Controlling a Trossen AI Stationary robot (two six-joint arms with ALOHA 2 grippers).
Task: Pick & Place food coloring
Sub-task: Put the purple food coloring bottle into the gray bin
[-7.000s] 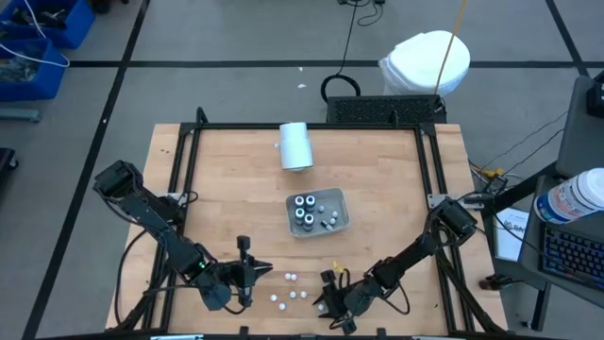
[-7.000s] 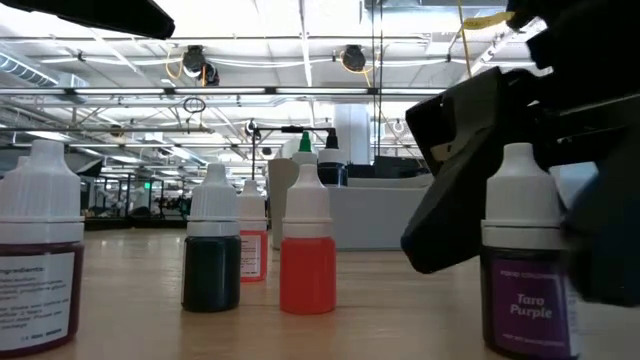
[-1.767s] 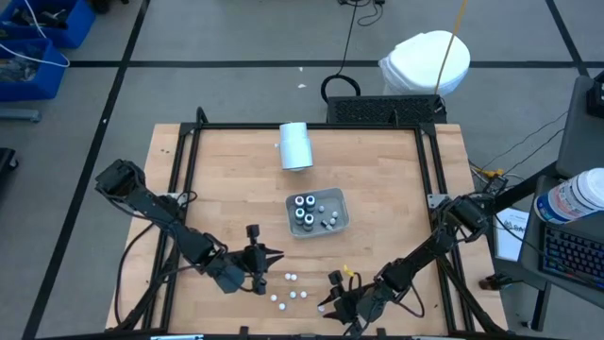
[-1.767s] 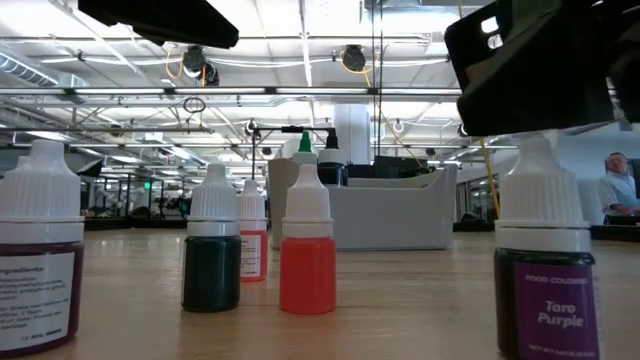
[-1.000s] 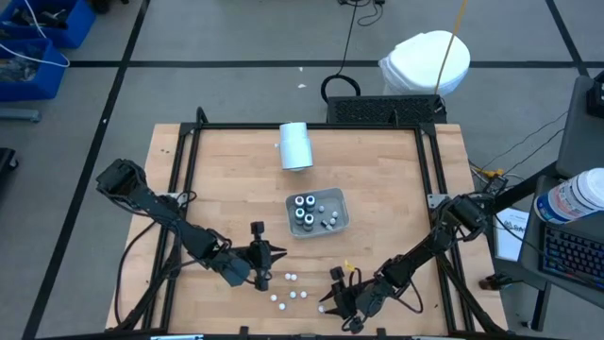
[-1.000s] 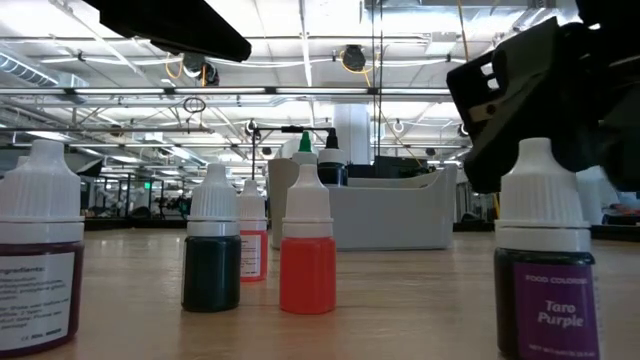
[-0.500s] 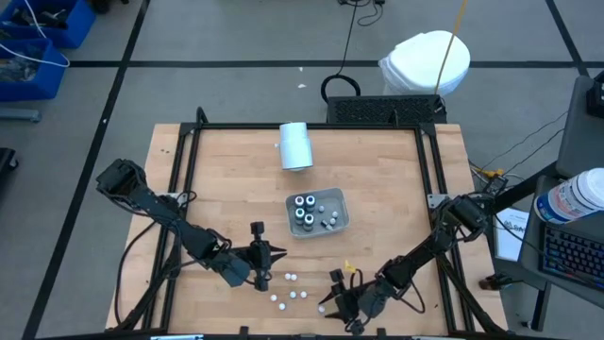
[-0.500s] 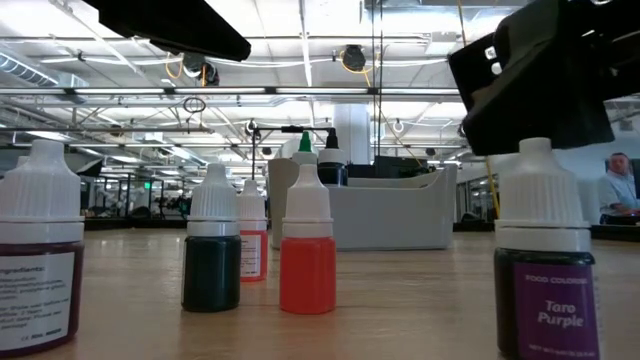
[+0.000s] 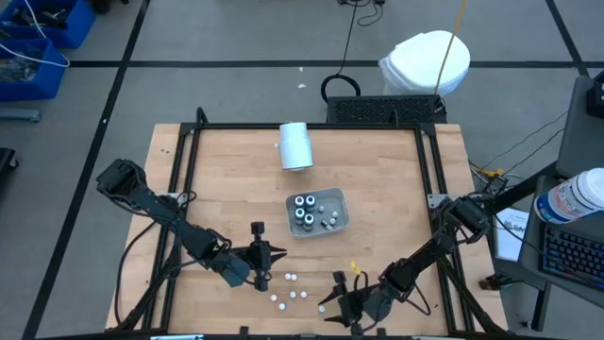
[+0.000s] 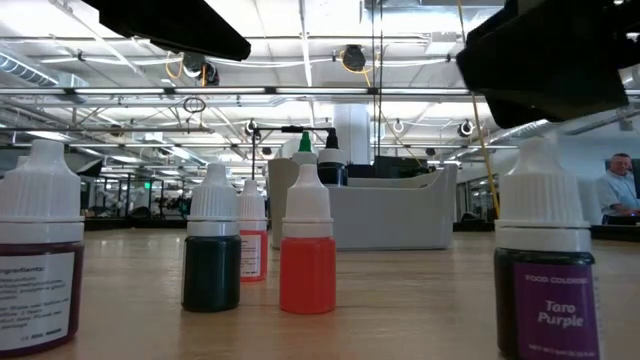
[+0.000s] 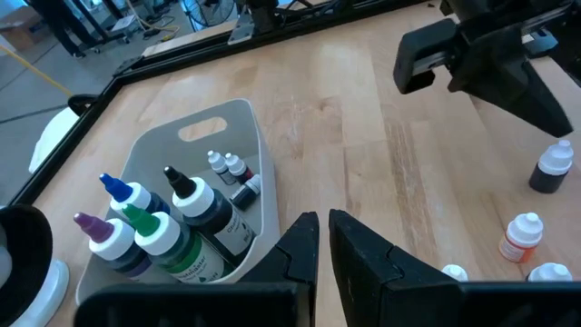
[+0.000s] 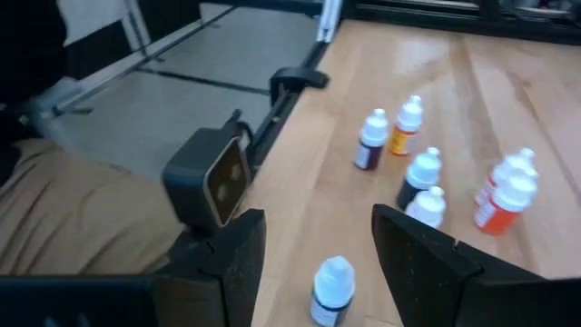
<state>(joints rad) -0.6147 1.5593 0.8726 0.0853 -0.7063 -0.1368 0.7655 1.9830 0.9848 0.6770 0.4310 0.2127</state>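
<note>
Several small food coloring bottles [image 9: 293,295] stand loose on their bases near the table's near edge. In the low view they show as a purple one [image 10: 545,280], a red one [image 10: 308,250] and a dark green one [image 10: 212,250]. More bottles [image 11: 172,227] stand in the grey tray [image 9: 342,219]. My right gripper [image 9: 330,304] is open and hovers over the purple bottle [image 12: 333,289], a finger on either side, touching nothing. My left gripper [image 9: 276,253] is shut, raised left of the loose bottles and pointing toward the tray [image 11: 209,118].
A white cylinder [image 9: 295,146] lies near the table's far edge. A black frame [image 9: 302,126] runs round the table. Bare wood lies left and right of the tray. A person [image 10: 615,195] shows far off in the room behind.
My right gripper has risen from around the purple bottle's cap to just above it and levelled out. It has shifted slightly toward the table's right. The purple bottle has shifted slightly; the other bottles have stayed where they were.
</note>
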